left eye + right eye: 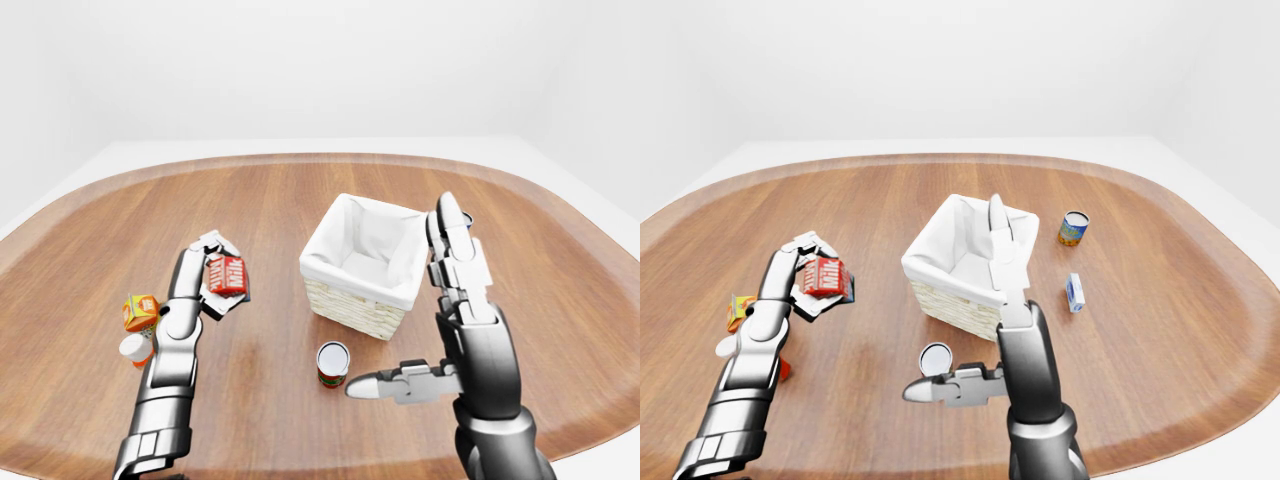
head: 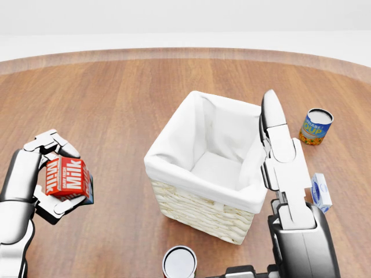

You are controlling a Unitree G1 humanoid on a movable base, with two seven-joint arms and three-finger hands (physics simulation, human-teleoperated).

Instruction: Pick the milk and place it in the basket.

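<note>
The left hand [image 2: 49, 176] is clamped on the milk [image 2: 68, 178], held above the desk [image 2: 116, 104], so the pick looks done; carrying it rightward into the basket [image 2: 174, 156] remains.

The table [image 2: 116, 98] is showing smooth brown wood grain with a soft sheen, while the basket [image 2: 200, 211] is showing rough pale wicker lined with matt white cloth. The milk carton [image 2: 66, 178] is looking like printed red card, and the left hand [image 2: 43, 174] holding it is gleaming like glossy grey metal or plastic.
</note>
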